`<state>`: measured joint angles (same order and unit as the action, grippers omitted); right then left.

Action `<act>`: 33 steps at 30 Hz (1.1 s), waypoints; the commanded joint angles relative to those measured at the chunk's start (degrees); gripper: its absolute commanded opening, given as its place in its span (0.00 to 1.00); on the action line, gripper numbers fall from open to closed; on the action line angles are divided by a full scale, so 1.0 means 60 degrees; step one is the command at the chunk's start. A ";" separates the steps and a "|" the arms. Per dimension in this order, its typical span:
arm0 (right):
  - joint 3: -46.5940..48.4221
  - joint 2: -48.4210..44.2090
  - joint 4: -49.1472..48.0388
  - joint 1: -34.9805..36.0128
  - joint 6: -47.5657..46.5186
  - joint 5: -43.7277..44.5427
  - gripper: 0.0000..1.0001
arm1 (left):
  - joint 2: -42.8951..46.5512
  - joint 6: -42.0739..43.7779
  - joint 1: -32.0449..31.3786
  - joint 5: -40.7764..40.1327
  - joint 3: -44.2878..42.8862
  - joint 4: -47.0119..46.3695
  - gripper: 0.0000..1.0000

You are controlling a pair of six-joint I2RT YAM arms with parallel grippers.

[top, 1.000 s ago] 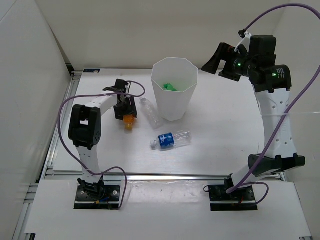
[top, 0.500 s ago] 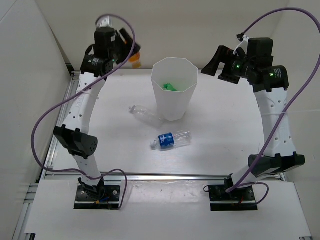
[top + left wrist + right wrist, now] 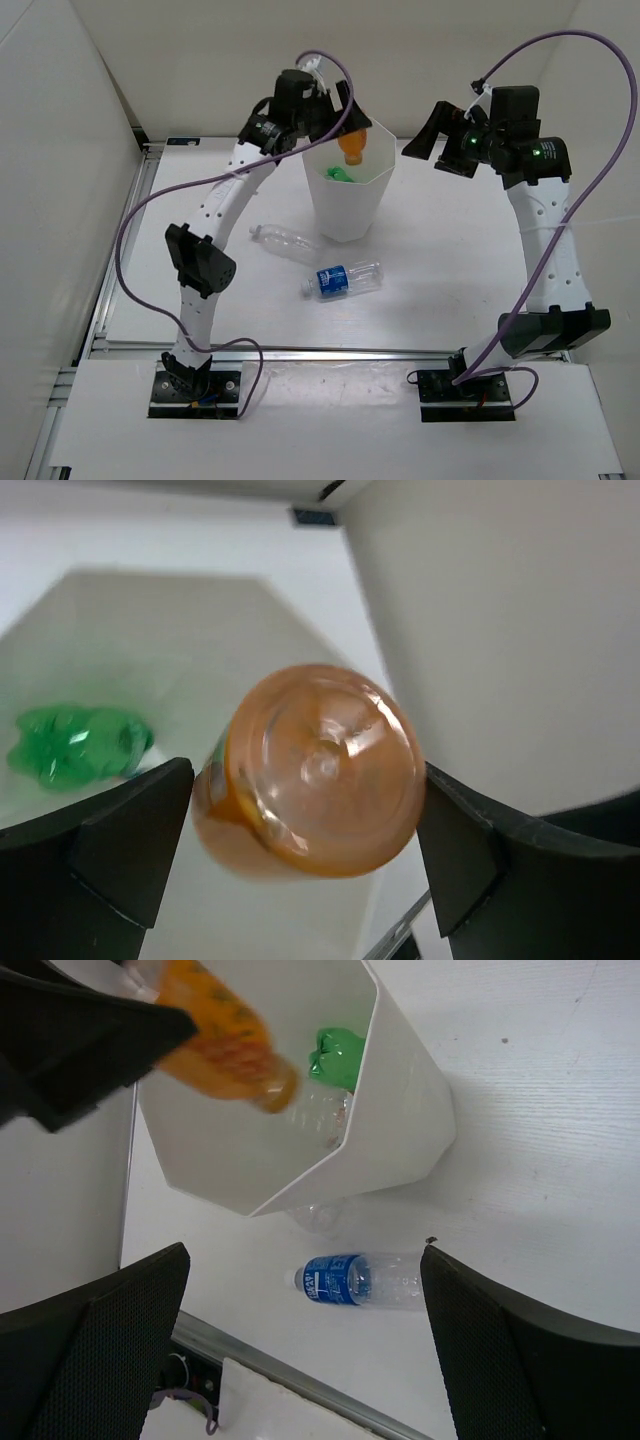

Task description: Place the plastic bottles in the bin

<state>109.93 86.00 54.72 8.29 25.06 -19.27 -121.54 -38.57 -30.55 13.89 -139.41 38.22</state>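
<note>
The white faceted bin stands at the table's back centre. My left gripper is over its mouth with jaws spread. The orange bottle hangs blurred between the jaws, base towards the camera, cap pointing down into the bin. The green bottle lies inside the bin, also seen in the left wrist view. The blue-labelled clear bottle and the plain clear bottle lie on the table in front of the bin. My right gripper is open and empty, raised right of the bin.
A clear bottle shows partly inside the bin beside the green one. White walls close in the table on the left and back. A metal rail runs along the near edge.
My left arm lifted the orange bottle from the table's left, swung it right over the bin, and the bottle now tips down into it. The plain clear bottle shifted left. The right arm barely moved.
</note>
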 commanded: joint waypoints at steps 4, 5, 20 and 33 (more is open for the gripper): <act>-0.0244 -0.0578 -0.0463 -0.0137 -0.0031 -0.0070 1.00 | 0.2484 0.0627 0.0518 -0.2574 0.0994 0.0134 1.00; -0.0245 -0.0665 -0.0463 -0.0137 -0.0031 -0.0070 1.00 | 0.3328 0.0221 0.0738 -0.3028 0.1434 0.0134 1.00; -0.1124 -0.0666 -0.0887 -0.0225 0.0159 -0.0363 1.00 | 0.6810 -0.4471 0.4461 0.0407 1.1384 0.0221 1.00; -0.1768 -0.0754 -0.1063 -0.0225 0.0247 -0.0363 1.00 | 0.4203 -0.5027 0.3320 0.1112 1.0243 0.1496 1.00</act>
<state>100.27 82.26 50.74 7.14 26.59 -20.34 -95.33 -67.68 -9.43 17.21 -75.24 46.35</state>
